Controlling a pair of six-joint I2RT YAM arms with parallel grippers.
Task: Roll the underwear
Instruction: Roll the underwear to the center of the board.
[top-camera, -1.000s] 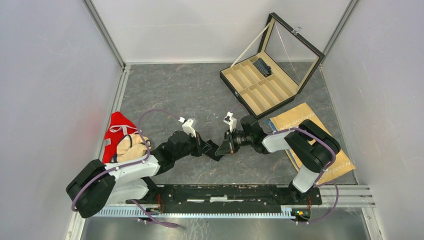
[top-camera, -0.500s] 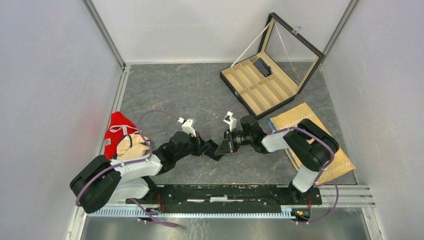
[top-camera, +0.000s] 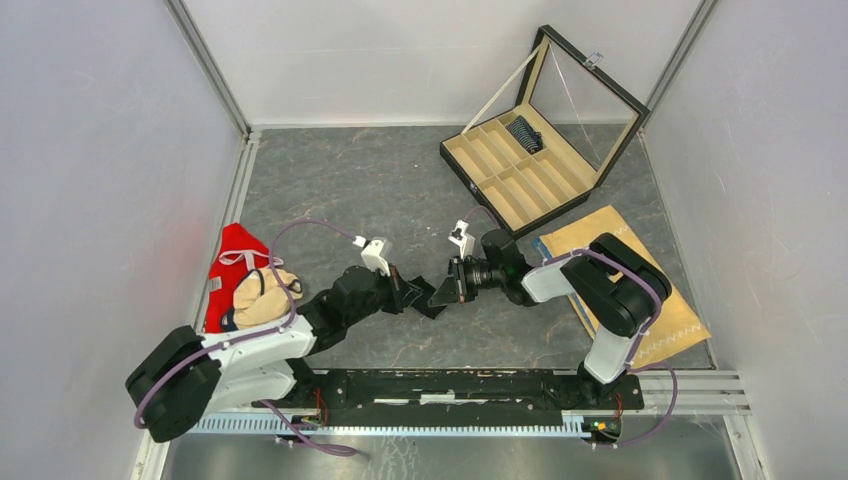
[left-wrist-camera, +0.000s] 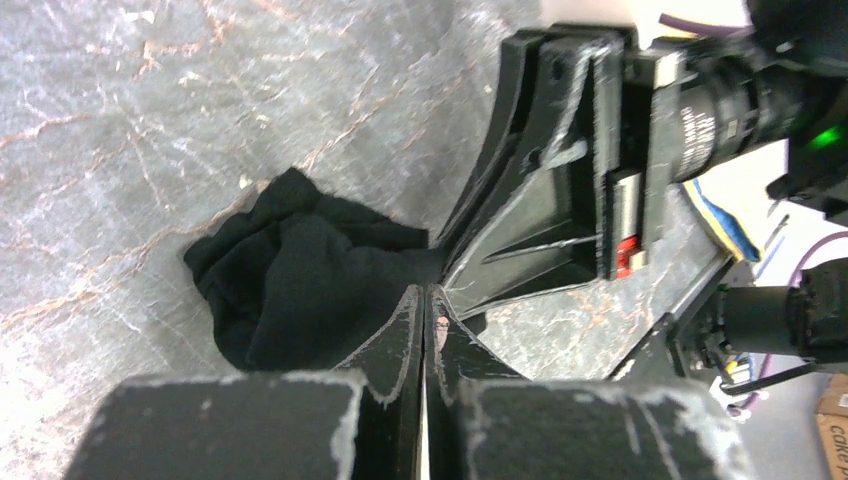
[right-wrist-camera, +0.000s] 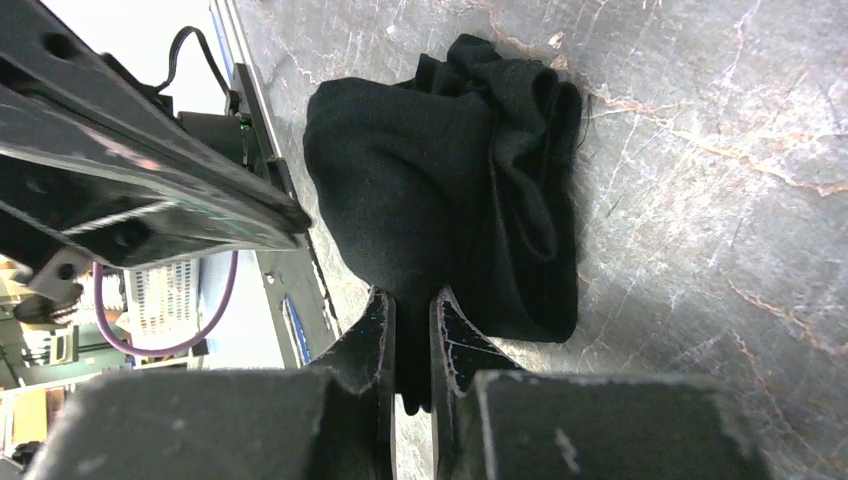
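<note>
The underwear (right-wrist-camera: 450, 190), a plain black pair, lies bunched in a loose, creased heap on the gray desk (top-camera: 350, 180), near its middle and right between our two claws. We judge it light, limp and thin. It will sag from any single pinch, its folds will slide over one another, and a roll will spring loose unless we keep it pressed. The thicker hemmed edge looks like the best place to hold it, with one corner in each claw so the cloth can be drawn flat before rolling. A grab in the middle of the heap would only lift a lump. Our right claw (right-wrist-camera: 410, 300) is nipped onto the near edge of the fabric, and dark cloth fills the narrow slot between its fingers. Our left claw (left-wrist-camera: 425, 295) is clenched tight with its tips against the opposite edge of the heap, and we cannot tell whether any cloth is caught there. Farther out, an open box (top-camera: 470, 175) with tan compartments stands at the far right, with a dark striped roll (top-camera: 522, 132), likely a finished pair, in one far compartment. A tan cloth (top-camera: 600, 235) with zigzag stitching lies under the right arm, and a red garment (top-camera: 235, 260) sits by the left wall.
</note>
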